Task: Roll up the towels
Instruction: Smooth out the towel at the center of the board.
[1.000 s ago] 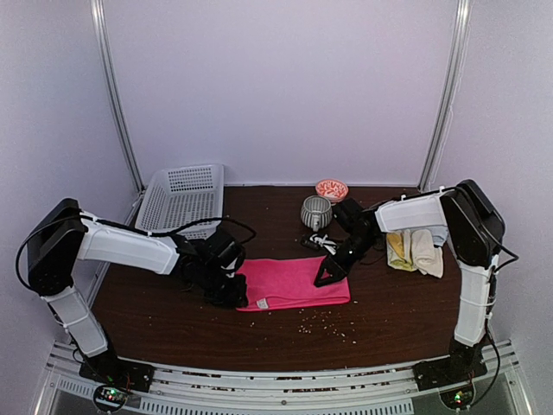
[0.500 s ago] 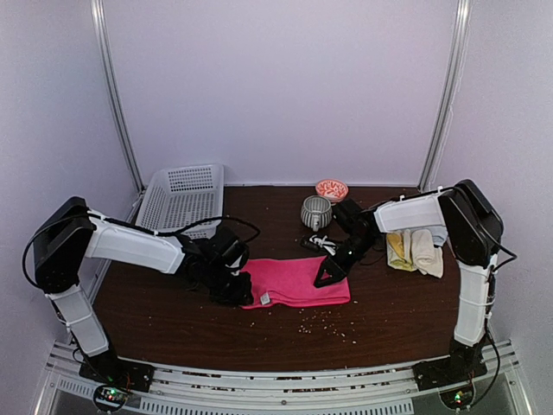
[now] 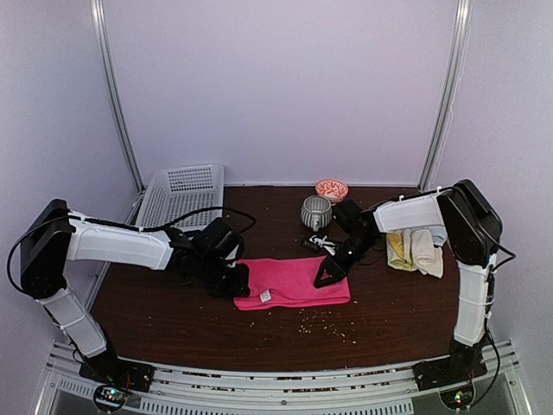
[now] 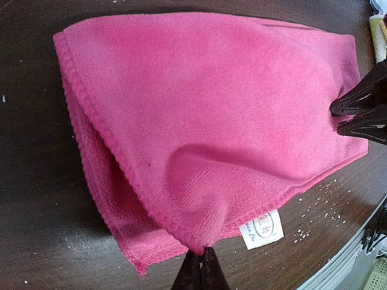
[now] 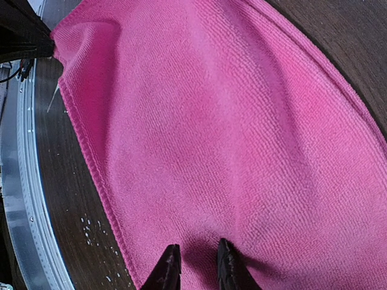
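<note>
The bright pink towel (image 3: 294,281) lies spread on the dark table, its left end lifted and doubled over. My left gripper (image 3: 235,280) is shut on a pinched edge of the towel's left end, seen in the left wrist view (image 4: 202,257) with pink cloth (image 4: 211,109) rising from the tips. My right gripper (image 3: 329,275) is open, both fingertips (image 5: 170,266) pressing down on the towel's right end (image 5: 211,121). Its dark fingers (image 4: 363,109) show at the right of the left wrist view. A yellow towel (image 3: 398,249) and a cream towel (image 3: 425,251) lie rolled at the right.
A white mesh basket (image 3: 181,197) stands at the back left. A grey ribbed mug (image 3: 315,211) and a small patterned bowl (image 3: 332,188) stand behind the towel. Crumbs (image 3: 324,324) are scattered on the table in front of it. A white label (image 4: 263,228) hangs at the towel's near edge.
My left gripper has moved up and a little back with the towel's left end, bunching that end over itself. The right gripper has stayed in place on the towel.
</note>
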